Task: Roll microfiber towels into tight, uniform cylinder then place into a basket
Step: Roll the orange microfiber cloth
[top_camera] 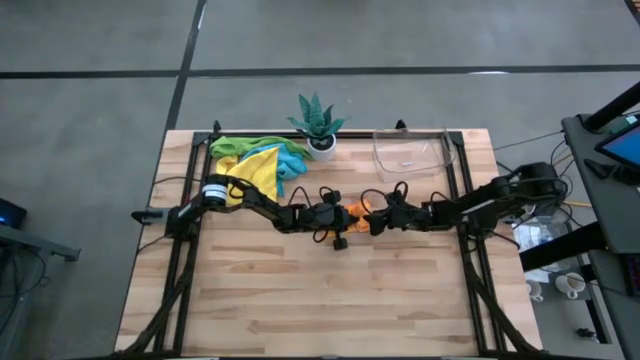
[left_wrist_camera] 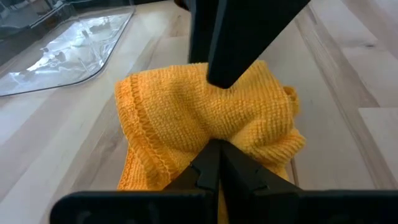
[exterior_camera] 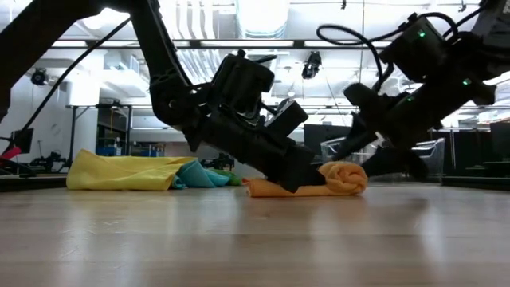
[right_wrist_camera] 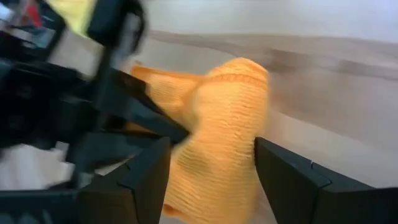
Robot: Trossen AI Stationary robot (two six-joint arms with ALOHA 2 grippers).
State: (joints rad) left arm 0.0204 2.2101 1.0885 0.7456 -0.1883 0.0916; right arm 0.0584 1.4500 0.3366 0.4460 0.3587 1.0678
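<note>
An orange microfiber towel (top_camera: 356, 209) lies mid-table, its right end rolled into a thick roll (exterior_camera: 344, 177) and its left part flat (exterior_camera: 267, 188). My left gripper (left_wrist_camera: 214, 163) is shut, with its tips down on the towel beside the roll. My right gripper (right_wrist_camera: 211, 149) is open, with one finger on each side of the roll (right_wrist_camera: 227, 124). The clear basket (top_camera: 412, 150) stands at the far right. A heap of yellow, green and blue towels (top_camera: 255, 160) lies at the far left. My left gripper presses its shut fingertips down on the orange towel's flat part (left_wrist_camera: 186, 146) just beside the roll, slanting down from the table's left. The towel lies on the table under them. My right gripper has the roll between its open fingers (right_wrist_camera: 149, 174), coming from the table's right and slanting down; whether they touch it I cannot tell.
A green spiky plant in a white pot (top_camera: 318, 122) stands at the far edge between the towel heap and the basket. The near half of the wooden table (top_camera: 330, 300) is bare wood. Black frame rails (top_camera: 180, 250) run along both sides.
</note>
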